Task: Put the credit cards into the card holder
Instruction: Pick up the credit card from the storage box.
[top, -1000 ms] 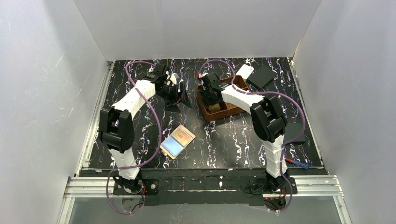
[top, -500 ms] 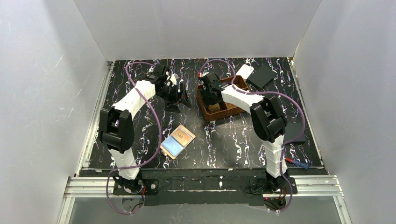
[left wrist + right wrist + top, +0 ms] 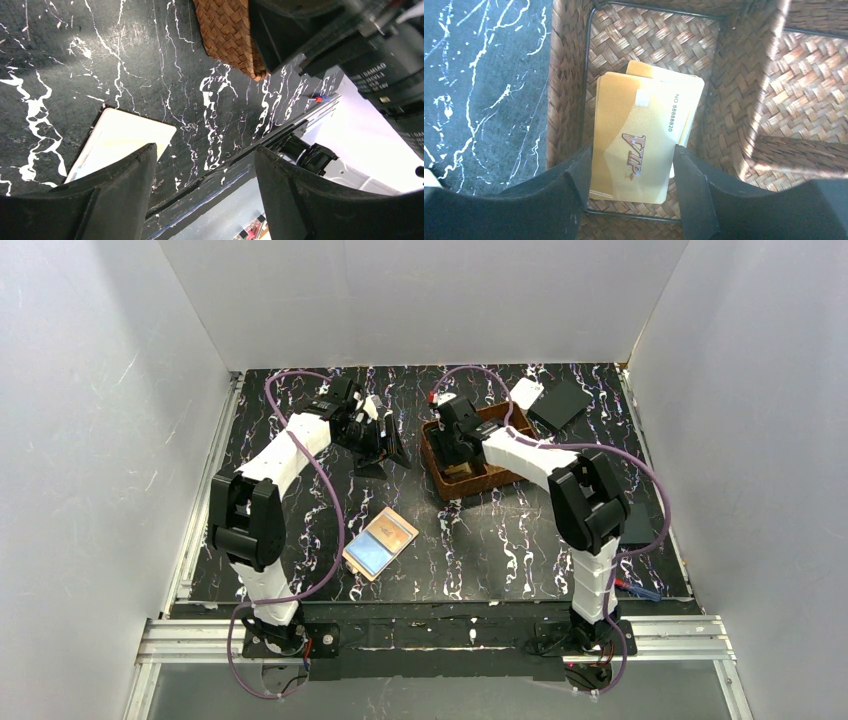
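Several golden credit cards lie stacked in the near-left compartment of the woven basket. My right gripper reaches down into that compartment, and its fingers press against the two long edges of the top card, which is marked VIP and lies flat. In the top view the right gripper hides most of the cards. The card holder lies open on the table, nearer the front, with its orange and blue faces up. My left gripper hovers left of the basket, open and empty. The left gripper looks toward the washed-out card holder.
A white piece and a flat black square lie at the back right. Another black square sits by the right arm, and a red-and-blue pen is near the front right.
The right gripper's jaws have narrowed onto the top card, and the right arm's elbow has swung a little to the right. The left arm has barely moved.
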{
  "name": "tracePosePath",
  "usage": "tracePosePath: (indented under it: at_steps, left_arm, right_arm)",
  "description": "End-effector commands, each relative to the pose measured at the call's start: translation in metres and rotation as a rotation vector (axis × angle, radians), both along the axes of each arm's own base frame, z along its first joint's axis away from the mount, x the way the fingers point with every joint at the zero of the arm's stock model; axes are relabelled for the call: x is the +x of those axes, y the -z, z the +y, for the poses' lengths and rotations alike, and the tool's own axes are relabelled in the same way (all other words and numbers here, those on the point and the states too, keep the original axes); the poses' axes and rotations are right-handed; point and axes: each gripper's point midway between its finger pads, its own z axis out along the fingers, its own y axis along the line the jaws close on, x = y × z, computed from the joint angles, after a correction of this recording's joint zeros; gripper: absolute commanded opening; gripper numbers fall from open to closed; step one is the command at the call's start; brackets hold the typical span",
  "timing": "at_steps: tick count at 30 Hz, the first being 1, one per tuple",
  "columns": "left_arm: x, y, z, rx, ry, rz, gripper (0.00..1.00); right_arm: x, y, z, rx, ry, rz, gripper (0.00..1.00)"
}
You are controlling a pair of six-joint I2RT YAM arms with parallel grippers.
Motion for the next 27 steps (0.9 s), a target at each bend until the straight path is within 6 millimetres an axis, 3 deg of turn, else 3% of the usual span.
tracePosePath:
  at_steps: [1,10,16,20,27]
  left_arm:
    - [-0.002,-0.021,-0.001,-0.067,-0.010,-0.032,0.70]
    - [0.024,-0.036,-0.025,-0.282,-0.091,0.007,0.69]
    - [0.059,-0.040,-0.047,-0.394,-0.161,0.015,0.62]
    - [0.074,-0.043,-0.062,-0.406,-0.152,-0.021,0.61]
    - [0.088,-0.031,-0.084,-0.396,-0.132,-0.045,0.57]
  right_arm:
    - [0.013,-0.051,0.006,0.101,0.036,-0.141,0.49]
    - [0.013,-0.073,-0.007,0.215,0.058,-0.209,0.46]
    - [0.013,-0.093,-0.006,0.481,-0.038,-0.183,0.43]
    - [0.007,-0.096,-0.004,0.561,-0.086,-0.147,0.40]
    - [0.007,-0.092,-0.005,0.599,-0.079,-0.109,0.40]
